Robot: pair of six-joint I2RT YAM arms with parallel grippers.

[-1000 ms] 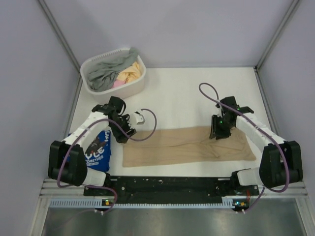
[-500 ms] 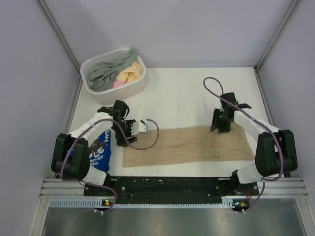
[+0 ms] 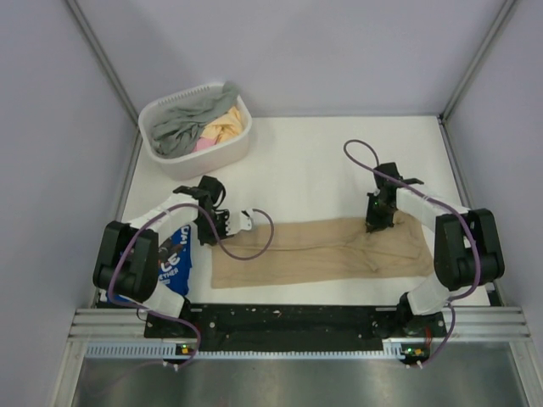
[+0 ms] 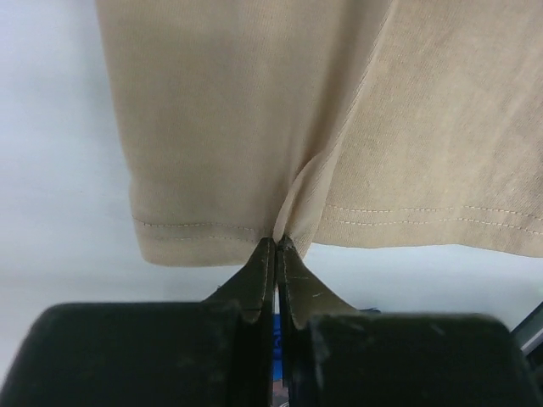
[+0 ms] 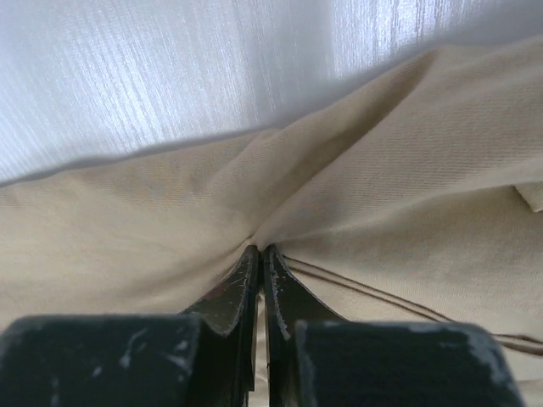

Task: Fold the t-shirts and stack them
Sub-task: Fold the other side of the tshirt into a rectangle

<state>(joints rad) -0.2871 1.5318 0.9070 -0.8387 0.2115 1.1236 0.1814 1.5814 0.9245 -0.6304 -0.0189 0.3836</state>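
Observation:
The tan t-shirt (image 3: 322, 250) lies folded into a long strip across the near part of the white table (image 3: 314, 161). My left gripper (image 3: 222, 225) is shut on the shirt's hem at its left end; in the left wrist view the tips (image 4: 277, 242) pinch a small pleat of tan cloth (image 4: 254, 127). My right gripper (image 3: 374, 222) is shut on cloth just inside the far edge toward the right end. The right wrist view shows its tips (image 5: 260, 251) with tan cloth (image 5: 382, 195) puckered between them. The blue t-shirt (image 3: 172, 264) with white lettering lies folded at the near left, under the left arm.
A white slotted basket (image 3: 229, 151) with grey, yellow and pink clothes stands at the far left corner. Purple cables loop above both wrists. Grey walls and metal posts close in the table on three sides, and a black rail runs along the near edge.
Both grippers were open and have closed on the tan t-shirt. The left one slid down to the shirt's left end; the right one shifted slightly near the far edge.

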